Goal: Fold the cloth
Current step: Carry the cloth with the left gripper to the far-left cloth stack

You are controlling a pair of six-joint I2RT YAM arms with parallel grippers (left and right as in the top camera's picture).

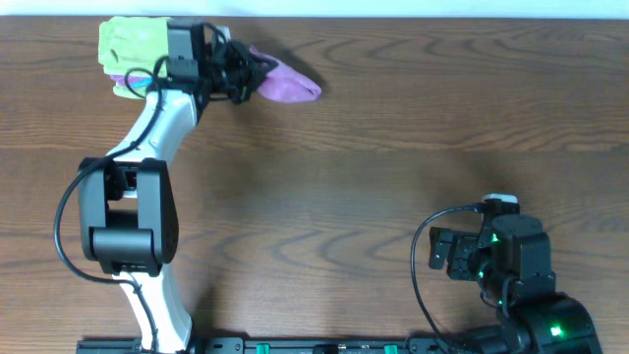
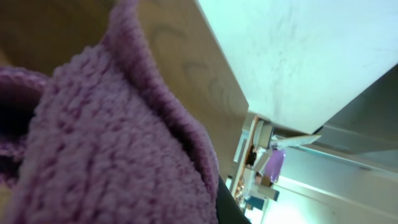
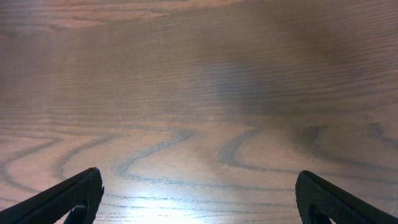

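A purple fuzzy cloth is held up over the back of the table, right of a yellow-green cloth. My left gripper is at the purple cloth's left end and is shut on it. In the left wrist view the purple cloth fills most of the frame's left half right against the camera, with one dark finger at its lower edge. My right gripper is open and empty over bare wood at the front right; in the overhead view it sits far from both cloths.
The wooden table spans the view. A bit of purple cloth shows under the yellow-green cloth at the back left. The table's far edge runs just behind the cloths.
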